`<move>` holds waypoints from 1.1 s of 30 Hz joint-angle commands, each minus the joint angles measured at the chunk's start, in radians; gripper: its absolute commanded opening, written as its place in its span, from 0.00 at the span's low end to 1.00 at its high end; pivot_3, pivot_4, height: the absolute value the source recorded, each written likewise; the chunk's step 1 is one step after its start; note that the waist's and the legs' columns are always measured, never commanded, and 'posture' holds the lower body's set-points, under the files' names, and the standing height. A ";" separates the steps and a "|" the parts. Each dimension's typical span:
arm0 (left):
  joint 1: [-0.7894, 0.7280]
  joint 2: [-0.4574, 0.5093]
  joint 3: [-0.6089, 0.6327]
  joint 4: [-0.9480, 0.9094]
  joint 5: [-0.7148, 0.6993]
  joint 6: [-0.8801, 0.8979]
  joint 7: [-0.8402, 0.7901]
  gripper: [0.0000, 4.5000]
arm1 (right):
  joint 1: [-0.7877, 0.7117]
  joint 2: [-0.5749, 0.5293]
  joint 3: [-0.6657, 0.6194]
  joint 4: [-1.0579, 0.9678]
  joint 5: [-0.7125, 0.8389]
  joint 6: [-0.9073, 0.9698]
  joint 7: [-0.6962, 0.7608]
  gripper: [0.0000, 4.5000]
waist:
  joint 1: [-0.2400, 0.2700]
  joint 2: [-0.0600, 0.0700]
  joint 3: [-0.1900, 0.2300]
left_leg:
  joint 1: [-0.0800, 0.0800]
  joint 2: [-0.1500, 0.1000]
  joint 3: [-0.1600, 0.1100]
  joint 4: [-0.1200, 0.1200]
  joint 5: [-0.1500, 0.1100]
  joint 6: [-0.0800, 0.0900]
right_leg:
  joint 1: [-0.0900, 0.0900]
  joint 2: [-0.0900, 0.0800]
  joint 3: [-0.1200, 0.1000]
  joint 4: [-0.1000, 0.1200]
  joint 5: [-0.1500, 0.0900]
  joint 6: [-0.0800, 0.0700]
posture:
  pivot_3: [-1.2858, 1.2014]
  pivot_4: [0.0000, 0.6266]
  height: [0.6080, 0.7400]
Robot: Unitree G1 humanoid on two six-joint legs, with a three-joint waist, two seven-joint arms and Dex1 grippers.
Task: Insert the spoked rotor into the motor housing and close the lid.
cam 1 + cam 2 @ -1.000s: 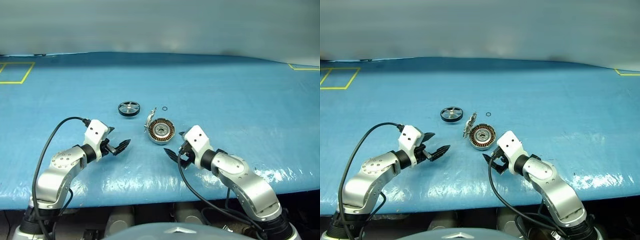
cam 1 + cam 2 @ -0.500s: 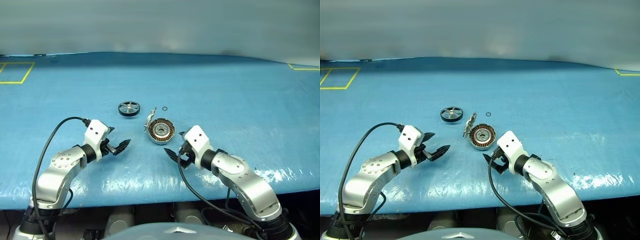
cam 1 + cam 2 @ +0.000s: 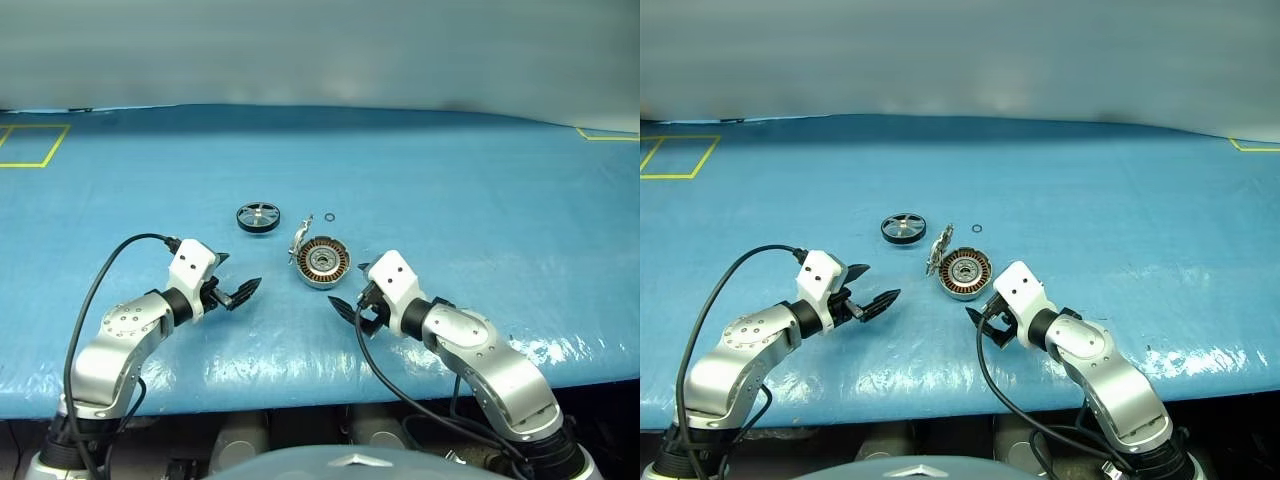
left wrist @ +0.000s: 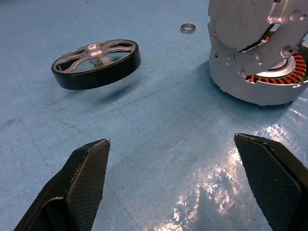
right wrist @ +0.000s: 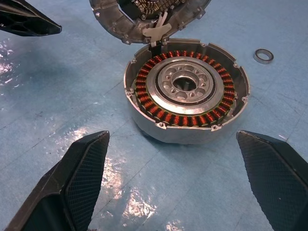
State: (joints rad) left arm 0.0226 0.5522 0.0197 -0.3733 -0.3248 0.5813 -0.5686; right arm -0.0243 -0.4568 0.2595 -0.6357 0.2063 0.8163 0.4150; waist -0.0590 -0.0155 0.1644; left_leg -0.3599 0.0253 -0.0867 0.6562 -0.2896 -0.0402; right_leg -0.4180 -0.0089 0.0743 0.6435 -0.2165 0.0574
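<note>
The spoked rotor (image 3: 258, 217), a black ring with silvery spokes, lies flat on the blue table cover, left of and slightly beyond the motor housing (image 3: 323, 264). The housing's copper windings (image 5: 185, 89) face up. Its lid (image 3: 298, 243) stands raised on edge at the housing's left rim. My left gripper (image 3: 238, 277) is open, near the table's front and short of the rotor (image 4: 96, 62). Open too, my right gripper (image 3: 350, 288) hovers just in front of the housing with nothing between its fingers (image 5: 86, 168).
A tiny metal ring (image 3: 329, 215) lies just beyond the housing. Yellow tape rectangles mark the far left (image 3: 30, 145) and far right (image 3: 605, 133) of the blue cover (image 3: 480, 200). The table's front edge runs close below both arms.
</note>
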 commanded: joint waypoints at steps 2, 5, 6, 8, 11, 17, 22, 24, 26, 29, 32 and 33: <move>-0.008 -0.004 -0.001 -0.030 0.003 -0.021 -0.002 1.00 | -0.028 -0.017 0.008 -0.021 -0.006 -0.013 0.018 0.99 | 0.000 0.000 0.000 | 0.000 0.000 0.000 0.000 0.000 0.000 | 0.000 0.000 0.000 0.000 0.000 0.000 | 0.52 0.24 1.00; -0.013 -0.005 -0.005 -0.026 0.006 -0.022 0.000 1.00 | -0.078 -0.079 0.052 -0.022 -0.020 -0.005 0.074 0.99 | -0.001 0.000 0.000 | 0.000 0.000 0.000 0.001 0.000 0.000 | 0.000 0.000 0.000 0.000 0.000 0.000 | 0.52 0.24 1.00; -0.015 -0.005 -0.006 -0.025 0.006 -0.022 0.000 1.00 | -0.100 -0.106 0.071 -0.021 -0.025 -0.002 0.098 0.99 | -0.001 0.000 0.000 | 0.000 0.000 0.000 0.001 0.000 0.000 | 0.000 0.000 0.000 0.000 0.000 0.000 | 0.52 0.24 1.00; -0.018 -0.006 -0.008 -0.023 0.007 -0.023 0.001 1.00 | -0.168 -0.185 0.138 -0.016 -0.052 0.005 0.167 0.99 | 0.000 0.000 0.000 | 0.000 0.000 0.000 0.002 0.000 0.000 | 0.001 0.000 0.000 0.000 0.000 0.000 | 0.52 0.24 1.00; -0.020 -0.008 -0.010 -0.021 0.007 -0.024 0.002 1.00 | -0.276 -0.275 0.238 0.004 -0.098 -0.002 0.265 0.99 | 0.000 0.000 0.000 | 0.000 0.000 0.000 0.003 0.000 0.000 | 0.001 0.000 0.000 0.000 0.000 0.000 | 0.52 0.24 1.00; -0.010 -0.017 -0.010 -0.026 0.009 -0.030 0.007 1.00 | -0.516 -0.308 0.403 0.136 -0.217 -0.095 0.433 0.99 | 0.000 0.000 0.000 | 0.000 0.000 -0.001 0.003 0.000 0.000 | 0.002 0.000 -0.001 0.000 0.001 0.000 | 0.52 0.24 1.00; 0.015 -0.024 -0.002 -0.040 0.011 -0.045 0.012 1.00 | -0.663 -0.282 0.489 0.276 -0.321 -0.201 0.542 0.99 | 0.001 0.001 0.001 | 0.000 0.000 -0.001 0.003 0.000 0.001 | 0.001 -0.001 -0.002 0.000 0.002 -0.001 | 0.52 0.24 1.00; 0.030 -0.028 0.001 -0.047 0.012 -0.068 0.011 1.00 | -0.691 -0.269 0.496 0.319 -0.344 -0.231 0.573 0.99 | 0.001 0.001 0.001 | 0.000 0.000 -0.001 0.003 0.000 0.001 | 0.001 -0.001 -0.002 0.000 0.004 -0.004 | 0.52 0.24 1.00; 0.045 -0.028 -0.001 -0.054 0.017 -0.095 0.008 1.00 | -0.707 -0.255 0.495 0.355 -0.361 -0.259 0.597 0.99 | 0.003 0.001 0.001 | 0.000 0.000 -0.001 0.003 -0.001 0.001 | 0.001 -0.001 -0.002 0.000 0.004 -0.004 | 0.52 0.24 1.00; 0.076 -0.027 -0.008 -0.063 0.019 -0.142 -0.011 1.00 | -0.722 -0.234 0.492 0.406 -0.390 -0.301 0.630 0.99 | 0.005 0.001 0.001 | 0.000 0.000 -0.001 0.003 -0.001 0.001 | 0.001 -0.002 -0.003 0.000 0.004 -0.005 | 0.52 0.24 1.00; 0.112 -0.016 -0.028 -0.070 0.016 -0.196 -0.056 1.00 | -0.723 -0.215 0.483 0.436 -0.400 -0.328 0.656 0.99 | 0.007 0.001 0.001 | 0.000 0.000 -0.001 0.003 -0.001 0.001 | 0.001 -0.002 -0.003 0.000 0.004 -0.005 | 0.52 0.24 1.00; 0.126 -0.008 -0.038 -0.072 0.018 -0.216 -0.079 1.00 | -0.721 -0.207 0.479 0.444 -0.400 -0.335 0.663 0.99 | 0.006 0.001 0.001 | 0.000 0.000 -0.001 0.003 -0.001 0.001 | 0.001 -0.002 -0.003 0.000 0.004 -0.005 | 0.52 0.24 1.00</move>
State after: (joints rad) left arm 0.1385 0.5338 -0.0061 -0.3999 -0.3123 0.4066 -0.6159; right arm -0.7279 -0.6731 0.7612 -0.1868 -0.1879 0.5060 1.0626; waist -0.0530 -0.0143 0.1654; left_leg -0.3602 0.0250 -0.0874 0.6587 -0.2903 -0.0393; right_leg -0.4169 -0.0106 0.0716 0.6433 -0.2130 0.0525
